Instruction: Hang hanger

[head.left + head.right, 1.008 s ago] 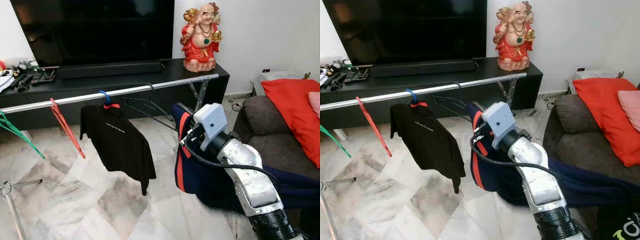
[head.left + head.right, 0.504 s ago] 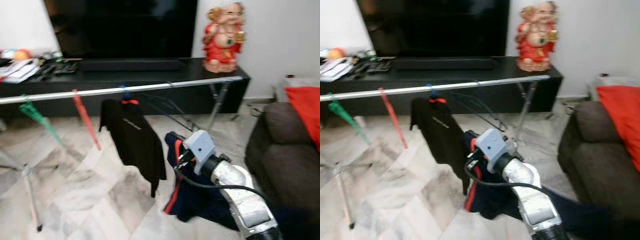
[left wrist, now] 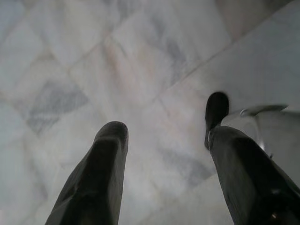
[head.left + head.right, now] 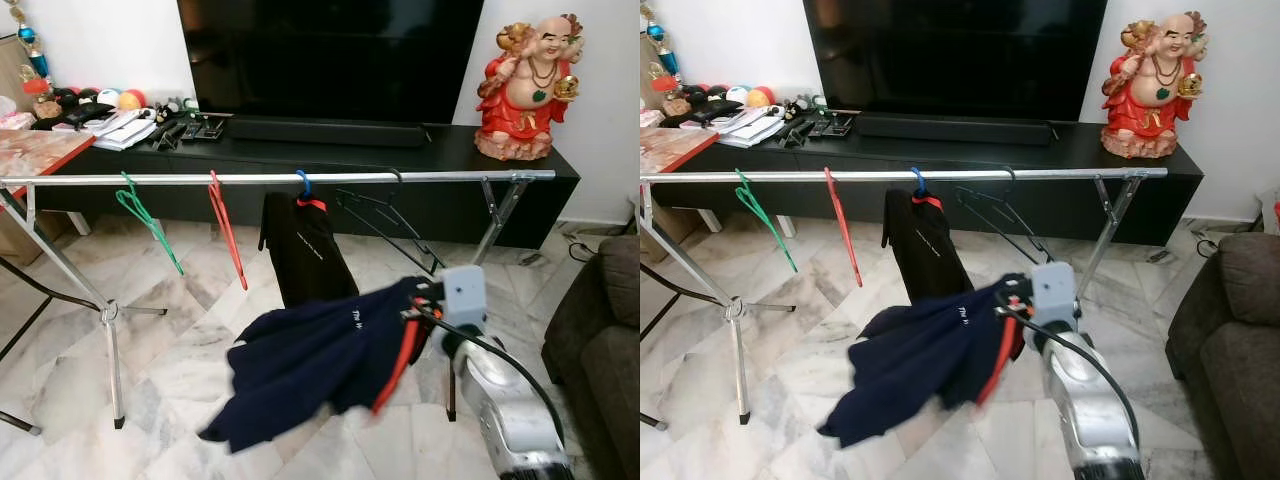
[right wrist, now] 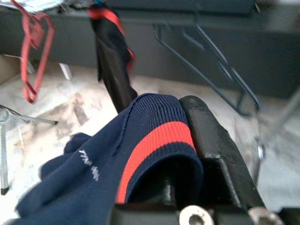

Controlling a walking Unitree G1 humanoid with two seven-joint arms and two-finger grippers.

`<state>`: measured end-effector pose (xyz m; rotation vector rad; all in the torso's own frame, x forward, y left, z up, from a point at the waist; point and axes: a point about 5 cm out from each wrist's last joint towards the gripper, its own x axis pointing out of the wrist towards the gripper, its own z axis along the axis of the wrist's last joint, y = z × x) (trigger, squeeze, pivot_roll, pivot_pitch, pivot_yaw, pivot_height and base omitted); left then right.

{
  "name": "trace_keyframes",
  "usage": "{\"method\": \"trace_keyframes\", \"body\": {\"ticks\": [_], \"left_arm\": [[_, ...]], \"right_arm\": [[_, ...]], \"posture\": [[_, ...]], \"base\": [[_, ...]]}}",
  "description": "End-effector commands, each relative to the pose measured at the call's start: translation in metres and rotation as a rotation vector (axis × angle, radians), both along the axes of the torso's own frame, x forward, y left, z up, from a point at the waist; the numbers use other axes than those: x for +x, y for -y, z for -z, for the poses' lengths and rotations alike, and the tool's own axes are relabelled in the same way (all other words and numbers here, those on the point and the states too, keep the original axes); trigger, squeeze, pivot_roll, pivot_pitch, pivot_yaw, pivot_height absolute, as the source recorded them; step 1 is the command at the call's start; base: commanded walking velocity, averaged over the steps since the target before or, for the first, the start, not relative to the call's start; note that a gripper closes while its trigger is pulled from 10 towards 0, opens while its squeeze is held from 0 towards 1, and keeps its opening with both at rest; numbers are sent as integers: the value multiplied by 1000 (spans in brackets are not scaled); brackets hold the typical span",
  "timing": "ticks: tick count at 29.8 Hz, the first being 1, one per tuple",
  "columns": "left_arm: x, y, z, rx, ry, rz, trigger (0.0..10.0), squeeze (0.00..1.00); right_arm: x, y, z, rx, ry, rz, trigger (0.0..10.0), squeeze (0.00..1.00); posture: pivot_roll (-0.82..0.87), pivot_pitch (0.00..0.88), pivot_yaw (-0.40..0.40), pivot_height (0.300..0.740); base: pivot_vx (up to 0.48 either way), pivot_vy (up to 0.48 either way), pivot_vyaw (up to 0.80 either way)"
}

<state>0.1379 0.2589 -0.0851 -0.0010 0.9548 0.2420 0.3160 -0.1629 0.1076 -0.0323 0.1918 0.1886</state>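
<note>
Right pincer point(image 5: 187, 154) is clamped on the collar of a navy garment point(image 4: 320, 365) with a red stripe; the cloth swings out blurred below and in front of the drying rail point(image 4: 280, 179), clear of the floor. Whether a hanger sits inside the garment cannot be told from these views; the wrist view shows only folded collar against one black finger point(image 5: 213, 145). Rail runs across in front of the black TV desk point(image 4: 300, 160). On the rail, from its left end: green hanger point(image 4: 148, 215), red hanger point(image 4: 226, 235), blue hook carrying a black shirt point(image 4: 308, 255), then an empty dark wire hanger point(image 4: 385, 220) toward the right end, near the rail's right leg point(image 4: 497, 205). Left pincer point(image 3: 161, 140) hangs idle, fingers apart, facing marble floor point(image 3: 117, 61). Judged step: transport of the garment toward the rail, not yet hung. Next move likely calls for raising the right arm above rail height and finding a free stretch, probably between the black shirt and the wire hanger. Risk: swinging cloth catching the neighbouring hangers.
</note>
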Motion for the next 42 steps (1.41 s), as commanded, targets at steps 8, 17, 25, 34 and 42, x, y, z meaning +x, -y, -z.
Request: {"method": "trace_keyframes", "body": {"ticks": [8,17,25,34,42], "left_arm": [[64,-13,-44,36,386,-47,10000,0],[111,17,-143,126,918,98,10000,0],[125,68,-191,114,1081,263,10000,0],[124,73,-193,122,1053,286,10000,0],[118,71,-189,94,1005,289,10000,0]], "right_arm": [[4,-1,24,128,-74,103,10000,0],[7,-7,32,108,-89,78,10000,0],[4,-7,40,111,-96,73,10000,0],[3,-8,39,105,-64,57,10000,0],[2,-8,46,115,-94,95,10000,0]], "posture": [[4,0,44,740],[22,0,40,740],[12,0,45,740],[1,0,63,740],[10,0,65,740]], "base": [[0,0,0],[0,0,0],[64,0,0],[315,0,756],[342,0,78]]}}
